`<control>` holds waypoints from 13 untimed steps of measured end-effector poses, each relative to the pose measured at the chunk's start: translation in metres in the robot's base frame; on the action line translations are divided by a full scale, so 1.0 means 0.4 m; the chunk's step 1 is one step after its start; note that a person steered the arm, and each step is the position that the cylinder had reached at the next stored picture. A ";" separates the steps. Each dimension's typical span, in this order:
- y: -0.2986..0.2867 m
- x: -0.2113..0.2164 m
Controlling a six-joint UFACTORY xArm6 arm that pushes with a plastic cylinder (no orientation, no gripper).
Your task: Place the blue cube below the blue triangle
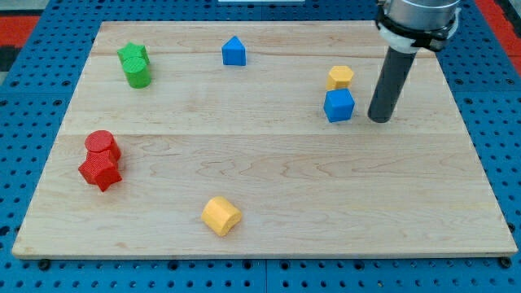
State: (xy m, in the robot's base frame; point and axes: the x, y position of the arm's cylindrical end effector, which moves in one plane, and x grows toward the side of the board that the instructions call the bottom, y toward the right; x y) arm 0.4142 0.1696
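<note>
**A:** So where was everything? My tip (379, 120) sat just right of the blue cube (339, 106), not quite touching as far as I could tell. The tool was a bare rod, nothing to open or hold. The blue triangle (234, 51) was far left of the cube.

**B:** Risky spot imo. The yellow hexagon (340, 77) sat right behind the cube, nearly touching. An off-centre shove left could've spun the cube or dragged the hexagon along.

**A:** And the room?

**B:** Plenty. The wooden tabletop (326, 195) looked smooth and bare through the middle; green blocks (134, 65), red blocks (102, 159) and a yellow block (221, 216) were well apart.
</note>
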 end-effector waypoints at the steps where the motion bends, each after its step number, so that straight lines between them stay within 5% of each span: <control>1: -0.155 -0.022; 2: -0.174 -0.109; 4: -0.342 -0.042; 6: -0.487 -0.091; 8: -0.481 -0.200; 9: -0.460 -0.161; 13: -0.687 0.501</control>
State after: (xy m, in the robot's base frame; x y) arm 0.6146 -0.1053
